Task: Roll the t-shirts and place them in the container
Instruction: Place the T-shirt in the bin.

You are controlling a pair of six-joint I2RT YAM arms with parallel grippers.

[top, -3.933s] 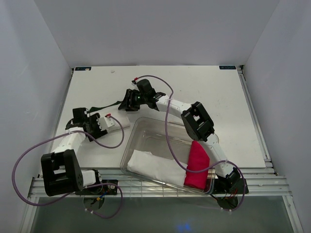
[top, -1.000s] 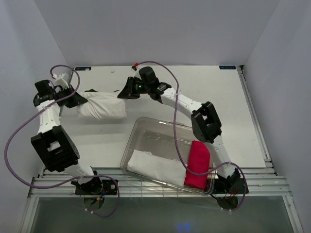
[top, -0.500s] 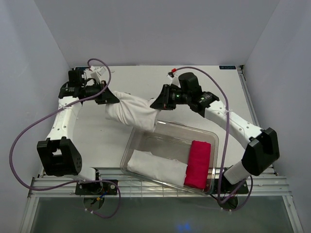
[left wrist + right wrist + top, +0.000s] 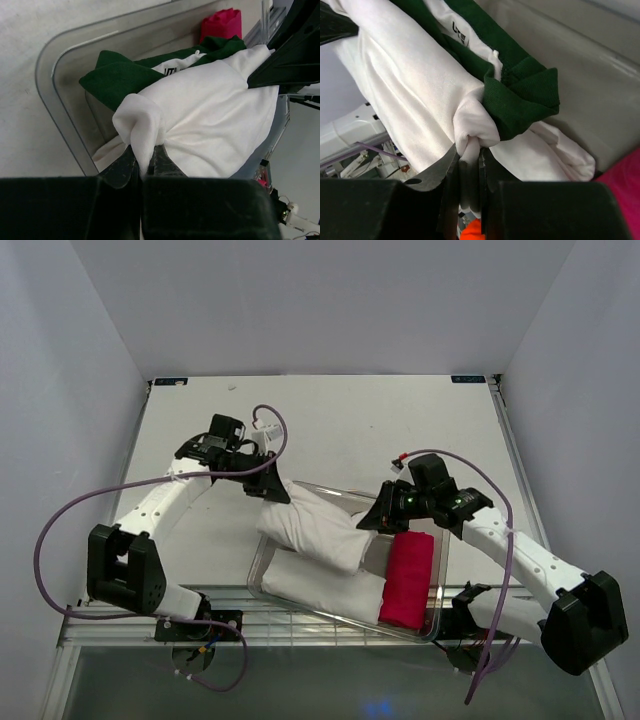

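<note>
One t-shirt is rolled into a bundle [image 4: 318,531], white [image 4: 210,110] on the outside with dark green [image 4: 120,80] showing at the ends. The bundle hangs over the clear plastic bin [image 4: 262,558], slanting from upper left to lower right. My left gripper [image 4: 272,490] is shut on a pinch of white cloth at the bundle's left end [image 4: 145,159]. At the other end my right gripper [image 4: 372,522] is shut on a white fold [image 4: 469,162], beside the green hem [image 4: 520,95].
Inside the bin lie another white cloth roll [image 4: 320,585] along the near wall and a bright pink bundle [image 4: 408,577] at the right. The bin's grey wall [image 4: 580,75] is close behind the held bundle. A wire shelf edge [image 4: 330,625] runs along the table front.
Both arms have carried the rolled bundle from the far left of the table toward the near right; it now hangs over the bin, with both grips still on it.
</note>
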